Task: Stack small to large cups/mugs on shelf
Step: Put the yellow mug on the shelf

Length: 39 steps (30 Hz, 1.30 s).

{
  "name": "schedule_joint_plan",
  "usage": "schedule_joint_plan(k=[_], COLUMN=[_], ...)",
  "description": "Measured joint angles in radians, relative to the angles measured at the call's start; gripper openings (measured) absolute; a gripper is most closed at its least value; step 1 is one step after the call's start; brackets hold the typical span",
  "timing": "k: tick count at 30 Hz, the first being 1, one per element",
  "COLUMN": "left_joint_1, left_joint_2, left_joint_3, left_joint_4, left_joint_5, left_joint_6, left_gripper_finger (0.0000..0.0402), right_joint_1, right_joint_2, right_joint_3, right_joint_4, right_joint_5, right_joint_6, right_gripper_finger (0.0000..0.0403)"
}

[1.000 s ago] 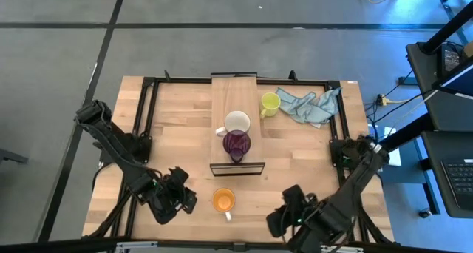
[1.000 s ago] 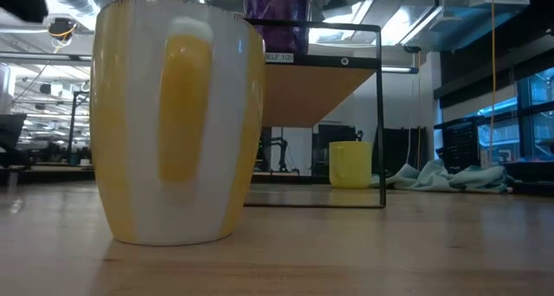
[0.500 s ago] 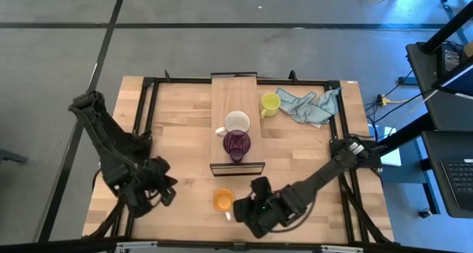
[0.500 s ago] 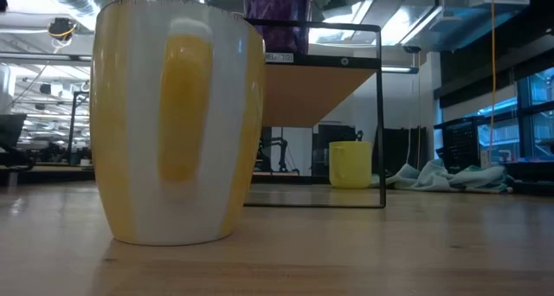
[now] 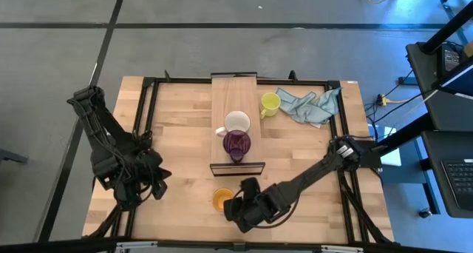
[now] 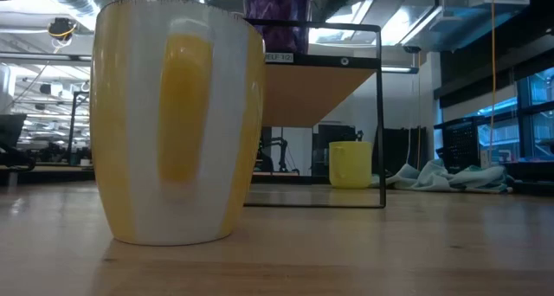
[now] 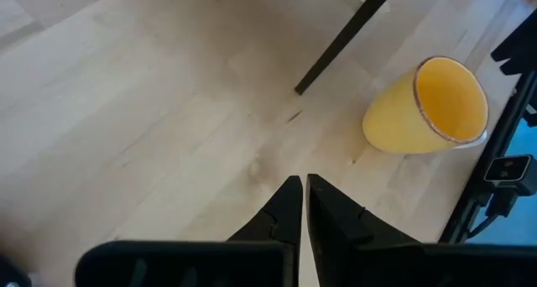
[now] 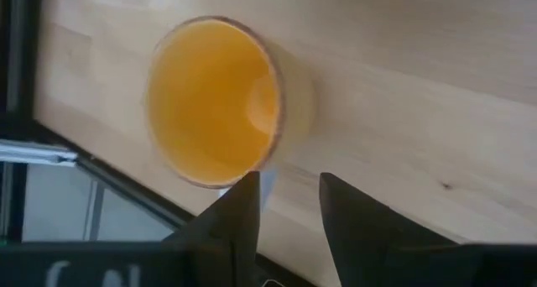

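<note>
From above, the right gripper (image 5: 235, 208) hung just beside the orange mug (image 5: 220, 200) near the front edge of the table (image 5: 177, 120). The white mug (image 5: 236, 123) and purple mug (image 5: 236, 144) stood touching on the shelf (image 5: 233, 90); the yellow mug (image 5: 270, 103) sat on the table beside a blue-grey cloth (image 5: 310, 105). The left gripper (image 5: 151, 185) waited at the table's left.

At table height, the orange mug (image 6: 177, 123) filled the foreground before the shelf's dark frame (image 6: 381, 114).

The left wrist view showed its fingers (image 7: 327, 216) almost closed, holding nothing.

The right wrist view showed narrowly parted fingers (image 8: 352, 211) beside the mug's rim (image 8: 277, 111), gripping nothing.
</note>
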Motion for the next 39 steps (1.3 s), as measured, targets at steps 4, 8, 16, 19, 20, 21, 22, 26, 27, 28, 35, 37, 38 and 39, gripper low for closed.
schedule_joint_plan(k=[4, 8, 16, 19, 20, 21, 22, 26, 27, 28, 35, 37, 38, 39], left_joint_1=[0.000, 0.000, 0.001, 0.001, 0.001, 0.001, 0.001, 0.001, 0.001, 0.001, 0.001, 0.001, 0.001, 0.001], left_joint_2=[0.000, 0.000, 0.000, 0.000, 0.000, 0.000, 0.000, 0.000, 0.000, 0.000, 0.001, 0.001, 0.001, 0.001], left_joint_3=[0.000, 0.000, 0.000, 0.000, 0.000, 0.000, 0.000, 0.000, 0.000, 0.000, 0.000, 0.000, 0.000, 0.000], left_joint_4=[0.000, 0.000, 0.000, 0.002, 0.003, 0.003, 0.003, 0.004, 0.004, 0.004, 0.005, 0.004, 0.004, 0.005], left_joint_5=[0.000, 0.001, -0.004, -0.005, -0.005, -0.005, -0.005, -0.005, -0.005, -0.005, -0.005, -0.005, -0.005, -0.005], left_joint_6=[0.000, -0.006, -0.030, -0.033, -0.033, -0.033, -0.034, -0.033, -0.033, -0.033, -0.033, -0.033, -0.031, -0.029], left_gripper_finger=[0.0014, 0.0014, 0.0014, 0.0014, 0.0014, 0.0014, 0.0014, 0.0014, 0.0014, 0.0014, 0.0014, 0.0014, 0.0014, 0.0014], right_joint_1=[-0.011, -0.015, -0.015, -0.015, -0.015, -0.015, -0.015, -0.015, -0.016, -0.016, -0.017, -0.017, -0.017, -0.017], right_joint_2=[-0.001, 0.001, 0.028, 0.033, 0.033, 0.033, 0.035, 0.049, 0.052, 0.056, 0.072, 0.073, 0.073, 0.073], right_joint_3=[0.000, 0.000, 0.000, 0.000, 0.000, 0.000, 0.000, 0.000, 0.000, 0.000, 0.000, 0.000, 0.000, 0.000], right_joint_4=[0.020, 0.021, 0.039, 0.047, 0.049, 0.052, 0.056, 0.067, 0.075, 0.076, 0.094, 0.090, 0.089, 0.088], right_joint_5=[0.003, -0.012, -0.019, -0.014, -0.013, -0.010, -0.009, -0.007, -0.007, -0.007, 0.002, 0.003, 0.003, 0.003], right_joint_6=[-0.032, -0.043, -0.045, -0.045, -0.045, -0.045, -0.045, -0.043, -0.041, -0.039, -0.037, -0.038, -0.038, -0.038], right_gripper_finger=[0.0126, 0.0126, 0.0126, 0.0126, 0.0126, 0.0126, 0.0126, 0.0126, 0.0126, 0.0126, 0.0126, 0.0126, 0.0126, 0.0126])
